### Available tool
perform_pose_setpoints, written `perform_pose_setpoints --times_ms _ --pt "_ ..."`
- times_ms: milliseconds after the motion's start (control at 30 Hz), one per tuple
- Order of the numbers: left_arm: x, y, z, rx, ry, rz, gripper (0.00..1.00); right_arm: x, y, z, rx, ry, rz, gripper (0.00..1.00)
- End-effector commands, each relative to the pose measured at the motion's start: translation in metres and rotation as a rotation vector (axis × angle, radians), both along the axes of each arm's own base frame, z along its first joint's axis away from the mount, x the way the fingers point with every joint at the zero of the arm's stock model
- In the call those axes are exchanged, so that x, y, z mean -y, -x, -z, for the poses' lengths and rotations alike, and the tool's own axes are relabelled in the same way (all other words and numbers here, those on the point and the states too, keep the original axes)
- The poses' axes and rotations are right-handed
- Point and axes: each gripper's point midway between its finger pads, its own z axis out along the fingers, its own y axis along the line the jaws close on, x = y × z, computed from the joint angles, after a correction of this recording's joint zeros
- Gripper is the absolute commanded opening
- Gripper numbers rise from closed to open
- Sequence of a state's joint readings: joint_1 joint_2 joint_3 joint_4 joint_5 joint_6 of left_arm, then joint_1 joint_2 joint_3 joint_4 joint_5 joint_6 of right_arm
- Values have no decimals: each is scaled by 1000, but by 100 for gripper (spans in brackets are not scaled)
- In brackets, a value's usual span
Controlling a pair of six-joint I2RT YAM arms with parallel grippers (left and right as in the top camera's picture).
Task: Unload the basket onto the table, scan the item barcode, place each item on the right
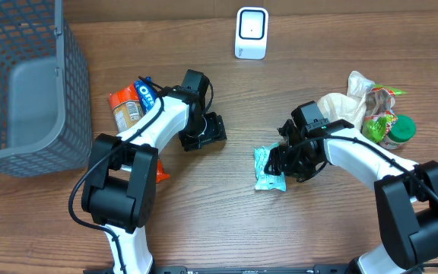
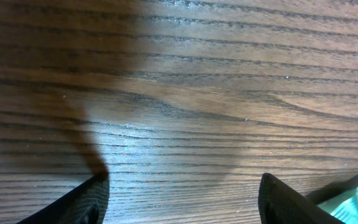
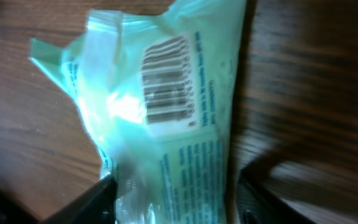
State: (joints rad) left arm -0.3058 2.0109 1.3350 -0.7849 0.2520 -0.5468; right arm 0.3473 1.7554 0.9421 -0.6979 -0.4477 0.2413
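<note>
The item, a teal plastic packet (image 1: pixel 268 169), lies on the wooden table just right of centre. In the right wrist view the packet (image 3: pixel 166 124) shows its barcode (image 3: pixel 166 81) face up. My right gripper (image 1: pixel 281 161) reaches over the packet's right end, and its fingers stand on either side of the packet (image 3: pixel 174 186). The left finger sits at the packet's edge, and a thin dark gap shows by the right one. My left gripper (image 1: pixel 217 131) is open over bare wood (image 2: pixel 182 186), left of the packet. The white scanner (image 1: pixel 251 33) stands at the back, in the middle.
A grey mesh basket (image 1: pixel 68 91) fills the back left corner. An Oreo pack (image 1: pixel 147 91) and an orange packet (image 1: pixel 126 109) lie beside the left arm. At the right are a crumpled bag (image 1: pixel 350 103) and a green-lidded jar (image 1: pixel 401 129).
</note>
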Motion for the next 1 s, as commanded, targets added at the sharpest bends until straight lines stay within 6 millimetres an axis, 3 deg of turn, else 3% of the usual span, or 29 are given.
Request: perform_pose_setpoints --times_ms 0,167,333,467,700,967 --pt "-20 8 25 -40 -93 -8 71 -1 5 4 5 -20 -4 51" --pt "-20 9 25 -40 -93 -8 71 3 7 13 19 -5 -3 33" --pt "-20 8 25 -39 -93 -8 71 11 10 18 18 41 1 25" --pt "-20 8 25 -37 -92 -8 72 20 0 21 59 103 7 25" --pt "-20 8 25 -36 -92 -8 71 23 -49 -4 215 177 30 26" --pt "-20 7 25 -33 -91 -9 70 26 -116 -60 494 279 -70 23"
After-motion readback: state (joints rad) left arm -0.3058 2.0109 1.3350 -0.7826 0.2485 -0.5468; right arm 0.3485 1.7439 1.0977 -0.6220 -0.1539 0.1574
